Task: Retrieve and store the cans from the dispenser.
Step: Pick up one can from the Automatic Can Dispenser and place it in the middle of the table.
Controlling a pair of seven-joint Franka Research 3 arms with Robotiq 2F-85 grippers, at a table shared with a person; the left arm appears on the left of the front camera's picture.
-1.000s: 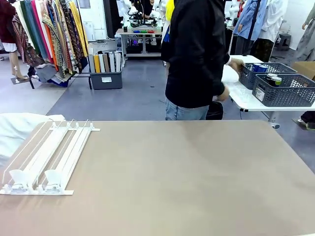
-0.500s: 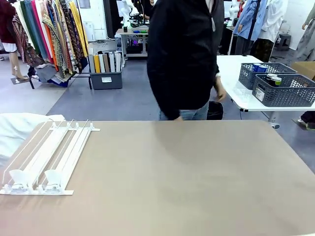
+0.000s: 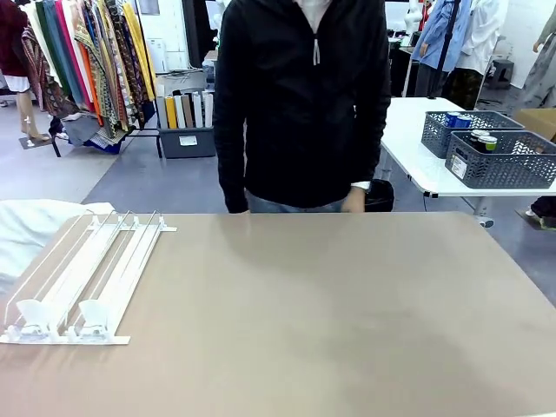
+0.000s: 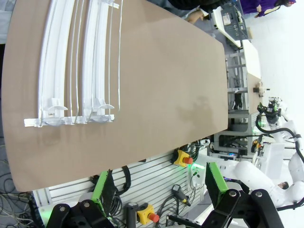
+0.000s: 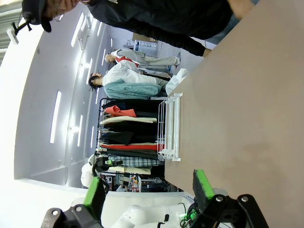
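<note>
Person has turned to face the brown table.

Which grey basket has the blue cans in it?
The farther grey basket, the one behind, holds blue cans. The nearer basket holds dark, silver-topped cans instead.

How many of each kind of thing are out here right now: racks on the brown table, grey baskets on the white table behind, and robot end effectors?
White dispenser rack, both lanes empty: 1
Grey baskets: 2, cans inside, too small to count
End effectors: 2, left end effector and right end effector, both open
Total: 5
</note>
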